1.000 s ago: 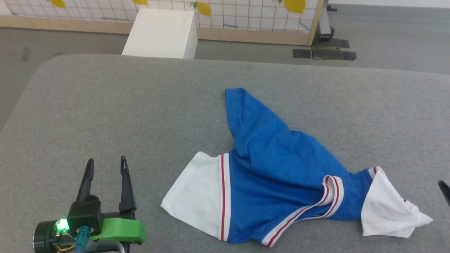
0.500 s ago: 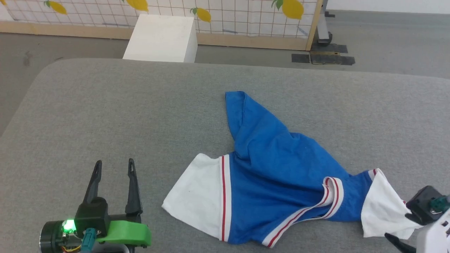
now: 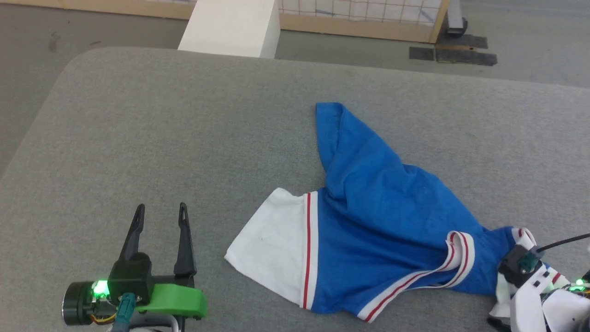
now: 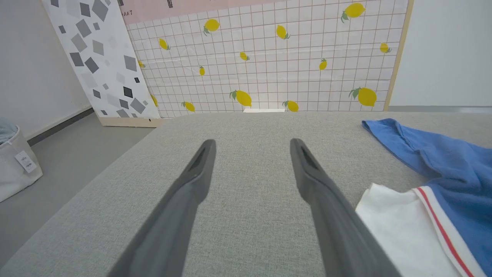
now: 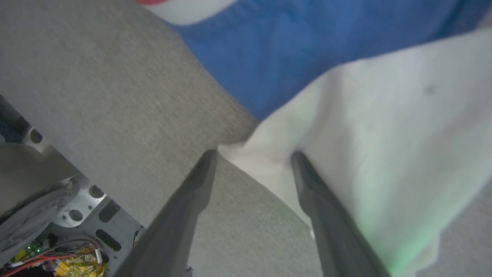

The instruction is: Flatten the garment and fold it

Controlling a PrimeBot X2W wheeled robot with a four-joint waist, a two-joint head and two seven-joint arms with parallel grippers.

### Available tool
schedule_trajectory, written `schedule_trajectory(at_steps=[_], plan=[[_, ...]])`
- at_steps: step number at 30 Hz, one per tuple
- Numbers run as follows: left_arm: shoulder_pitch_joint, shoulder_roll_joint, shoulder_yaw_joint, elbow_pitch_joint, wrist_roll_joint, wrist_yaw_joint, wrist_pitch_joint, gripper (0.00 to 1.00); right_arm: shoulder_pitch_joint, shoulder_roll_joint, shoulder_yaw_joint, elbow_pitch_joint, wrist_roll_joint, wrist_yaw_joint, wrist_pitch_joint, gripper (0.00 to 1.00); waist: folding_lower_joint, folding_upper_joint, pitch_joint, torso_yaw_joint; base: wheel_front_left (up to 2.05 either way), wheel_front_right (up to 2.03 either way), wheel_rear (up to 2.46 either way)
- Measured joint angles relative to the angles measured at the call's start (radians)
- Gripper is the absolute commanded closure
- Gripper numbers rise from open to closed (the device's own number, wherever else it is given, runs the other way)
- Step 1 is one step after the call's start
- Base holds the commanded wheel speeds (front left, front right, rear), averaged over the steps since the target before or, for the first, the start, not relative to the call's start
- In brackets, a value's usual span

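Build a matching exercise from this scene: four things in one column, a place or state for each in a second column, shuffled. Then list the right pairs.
1. left end effector, dark-fingered, on a green bracket
2. right end effector, dark-fingered
3. royal-blue jersey shirt with white sleeves and red-striped trim
4. white rectangular box

A. stands beyond the far edge of the grey fabric-covered table
B. open, tips at the edge of a white sleeve
C. open over bare table, apart from the shirt
D. rumpled, not yet folded

Pairs: 1-C, 2-B, 3-D, 4-A

Grey fabric table (image 3: pixel 161 115), with a white box (image 3: pixel 230 25), lemon-print grid panel (image 4: pixel 269 57) and grey floor (image 3: pixel 92 27) beyond.
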Motion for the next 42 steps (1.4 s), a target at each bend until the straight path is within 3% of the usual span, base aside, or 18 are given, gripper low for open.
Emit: schedule_trajectory(at_steps=[2, 3, 4, 5, 11, 17, 21, 27, 30, 32, 39, 42], plan=[[-0.011, 0.0, -0.003, 0.002, 0.0, 0.0, 0.0, 0.0, -0.025, 0.004, 0.051, 0.055, 0.007, 0.0, -0.005, 0.0, 0.0, 0.0, 0.009, 0.011, 0.0, 0.0, 0.0], [-0.013, 0.0, -0.004, 0.004, 0.0, 0.0, 0.0, 0.0, -0.035, 0.004, 0.067, 0.068, 0.016, 0.0, -0.01, 0.34, 0.0, 0.0, 0.012, 0.015, 0.0, 0.0, 0.0], [-0.015, -0.001, -0.005, 0.005, 0.0, 0.0, 0.0, 0.0, -0.048, 0.001, 0.084, 0.084, 0.024, 0.0, -0.015, 0.51, 0.0, 0.0, 0.016, 0.019, 0.0, 0.0, 0.0], [-0.015, -0.001, -0.004, 0.006, 0.0, 0.0, 0.0, 0.0, -0.061, -0.003, 0.1, 0.094, 0.03, 0.0, -0.02, 1.0, 0.0, 0.0, 0.02, 0.022, 0.0, 0.0, 0.0], [-0.015, 0.001, 0.002, 0.022, 0.0, 0.0, 0.0, 0.0, -0.107, -0.013, 0.148, 0.132, 0.049, 0.0, -0.106, 1.0, 0.0, 0.0, 0.016, 0.014, 0.0, 0.0, 0.0], [-0.015, 0.033, 0.008, 0.027, 0.001, -0.016, 0.0, 0.0, -0.081, -0.044, 0.143, 0.056, 0.049, 0.0, -0.225, 1.0, 0.0, 0.0, -0.023, -0.007, 0.0, 0.0, 0.0], [-0.033, 0.089, 0.013, 0.032, 0.009, -0.046, 0.0, 0.0, -0.023, -0.077, 0.07, -0.033, 0.043, 0.0, -0.265, 1.0, 0.0, 0.0, -0.046, -0.031, 0.0, 0.0, 0.0], [-0.117, 0.194, -0.042, 0.115, 0.039, -0.149, 0.019, 0.0, 0.085, -0.072, -0.103, -0.132, 0.018, 0.0, -0.283, 1.0, 0.0, 0.0, -0.081, -0.06, 0.0, 0.0, 0.0], [-0.201, 0.272, -0.126, 0.145, 0.035, -0.191, 0.157, 0.0, 0.135, -0.047, -0.179, -0.167, -0.015, 0.0, -0.281, 1.0, 0.0, 0.0, -0.092, -0.068, 0.0, 0.0, 0.0], [-0.258, 0.328, -0.214, 0.138, -0.001, -0.194, 0.263, 0.0, 0.162, -0.028, -0.207, -0.192, -0.031, 0.0, -0.272, 1.0, 0.0, 0.0, -0.092, -0.07, 0.0, 0.0, 0.0], [-0.444, 0.578, -0.613, 0.053, -0.416, -0.199, 0.72, 0.0, 0.191, 0.033, -0.263, -0.248, -0.09, 0.0, -0.259, 1.0, 0.0, 0.0, -0.072, -0.078, 0.0, 0.0, 0.0], [-0.529, 0.639, -0.714, 0.017, -0.56, -0.199, 0.859, 0.0, 0.191, 0.056, -0.264, -0.256, -0.104, 0.0, -0.259, 1.0, 0.0, 0.0, -0.06, -0.083, 0.0, 0.0, 0.0]])
